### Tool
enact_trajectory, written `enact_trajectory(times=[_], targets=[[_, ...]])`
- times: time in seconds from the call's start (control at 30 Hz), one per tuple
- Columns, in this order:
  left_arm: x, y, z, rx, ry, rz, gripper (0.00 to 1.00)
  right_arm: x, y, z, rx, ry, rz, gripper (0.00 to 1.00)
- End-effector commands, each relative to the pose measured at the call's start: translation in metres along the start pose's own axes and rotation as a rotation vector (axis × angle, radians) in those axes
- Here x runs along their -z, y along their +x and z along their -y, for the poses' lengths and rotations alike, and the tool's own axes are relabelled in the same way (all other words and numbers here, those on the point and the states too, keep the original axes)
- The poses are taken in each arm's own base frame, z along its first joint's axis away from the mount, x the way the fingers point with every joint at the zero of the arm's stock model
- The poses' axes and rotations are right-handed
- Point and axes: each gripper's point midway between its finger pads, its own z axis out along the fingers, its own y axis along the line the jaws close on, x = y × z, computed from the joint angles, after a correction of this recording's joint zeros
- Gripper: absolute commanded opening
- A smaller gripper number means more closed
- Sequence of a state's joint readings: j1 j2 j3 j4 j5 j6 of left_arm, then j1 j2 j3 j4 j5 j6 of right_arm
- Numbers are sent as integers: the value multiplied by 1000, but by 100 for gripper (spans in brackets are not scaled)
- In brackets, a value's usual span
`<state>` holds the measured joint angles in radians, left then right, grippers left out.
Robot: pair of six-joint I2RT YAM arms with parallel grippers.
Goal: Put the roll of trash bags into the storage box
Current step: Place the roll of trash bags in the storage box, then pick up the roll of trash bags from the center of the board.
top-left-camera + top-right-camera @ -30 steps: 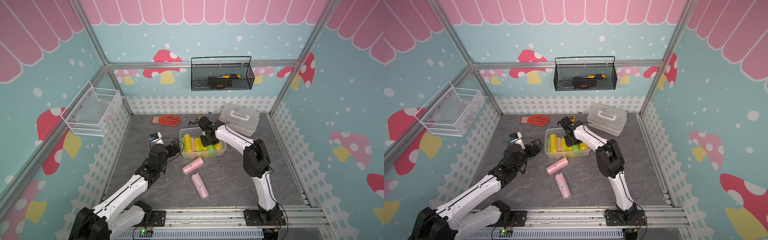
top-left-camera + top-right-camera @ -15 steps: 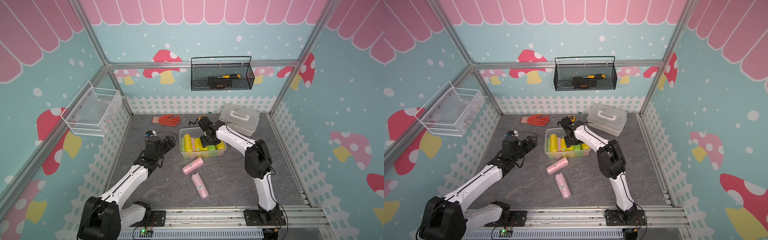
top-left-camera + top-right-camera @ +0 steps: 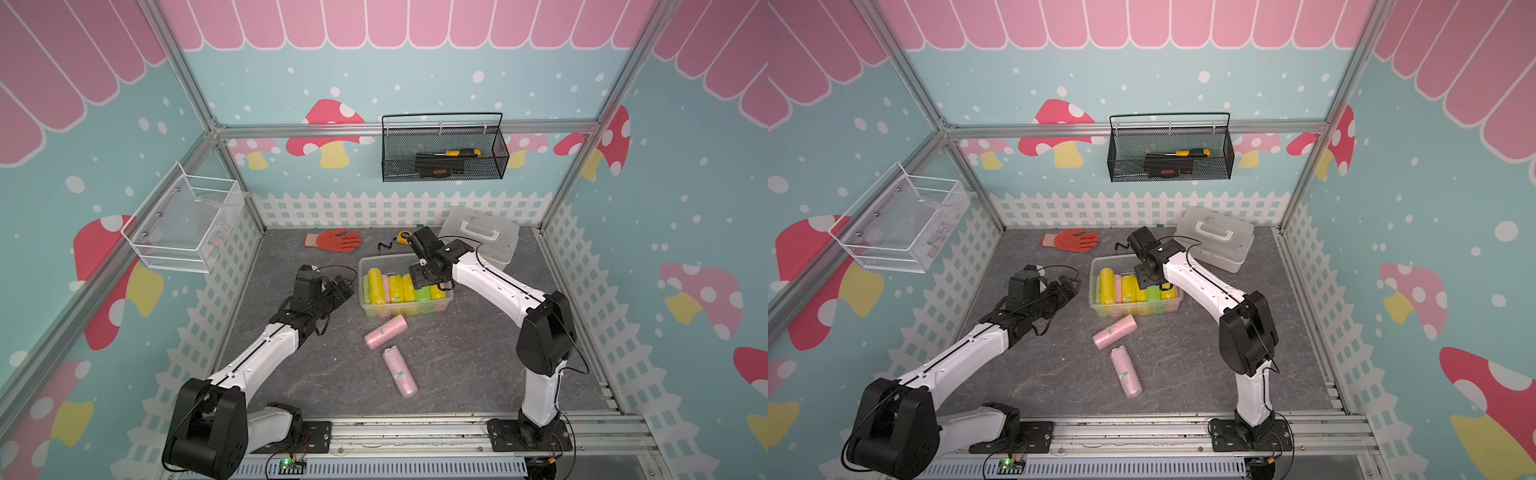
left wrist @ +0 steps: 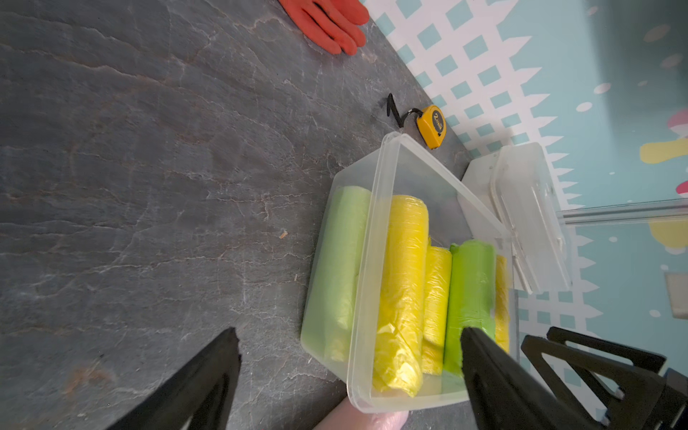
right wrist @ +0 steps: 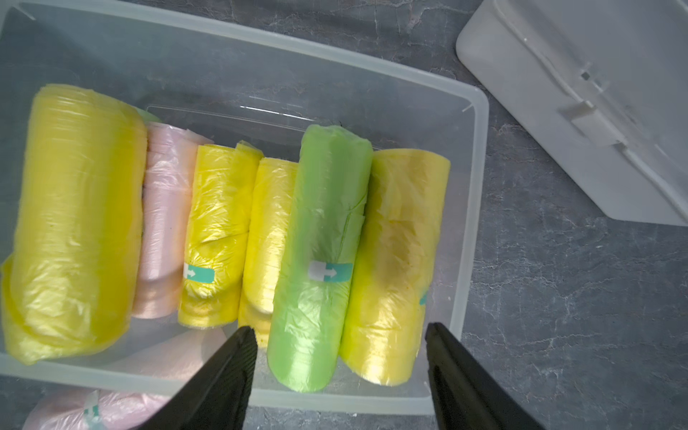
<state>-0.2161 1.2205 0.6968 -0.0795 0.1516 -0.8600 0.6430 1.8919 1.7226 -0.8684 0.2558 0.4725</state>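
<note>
Two pink rolls of trash bags out on the table (image 3: 457,365), outside the storage box (image 3: 362,266): nearer roll (image 3: 385,331) just in front of the box's long wall, farther roll (image 3: 400,371) near it, closer to the arms' bases. Neither between any jaws. Right jaws apart over the right end of the box, gripping nothing; directly below them in the right wrist view, a green roll (image 5: 320,253) and a yellow roll (image 5: 398,260), side by side inside. Left jaws wide apart too, empty, well above bare table just beside the box's left wall and aimed at it. Box of clear thin plastic, rectangular, rounded at the corners, filled with one row of rolls in yellow, pink and green. Rolls soft and cylindrical, wound from crinkled glossy film, some sealed with a small teal arrow sticker. Table matte, dark grey, veined like slate. Behind the box, an opaque white case (image 3: 482,235), smooth, with a moulded handle.
</note>
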Motion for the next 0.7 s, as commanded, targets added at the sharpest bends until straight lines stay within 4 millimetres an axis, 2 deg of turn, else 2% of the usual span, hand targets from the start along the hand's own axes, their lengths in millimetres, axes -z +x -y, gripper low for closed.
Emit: enact_trajectory(times=[0.0, 0.17, 0.27, 0.4, 0.47, 0.57, 0.67], targets=[[15, -12, 13, -29, 30, 40, 94, 39, -9, 7, -10, -21, 85, 73], [36, -24, 20, -74, 27, 99, 95, 85, -6, 20, 3, -50, 168, 74], [47, -28, 23, -87, 32, 129, 96, 106, 7, 33, 9, -39, 207, 74], [56, -30, 24, -88, 42, 152, 96, 120, 29, 49, 0, -33, 290, 74], [59, -29, 24, -82, 42, 152, 96, 123, 43, 54, -48, -55, 327, 78], [60, -26, 24, -72, 43, 137, 97, 129, 52, 33, -83, -224, 385, 79], [62, -25, 22, -65, 33, 130, 97, 126, 61, 30, -107, -268, 426, 81]])
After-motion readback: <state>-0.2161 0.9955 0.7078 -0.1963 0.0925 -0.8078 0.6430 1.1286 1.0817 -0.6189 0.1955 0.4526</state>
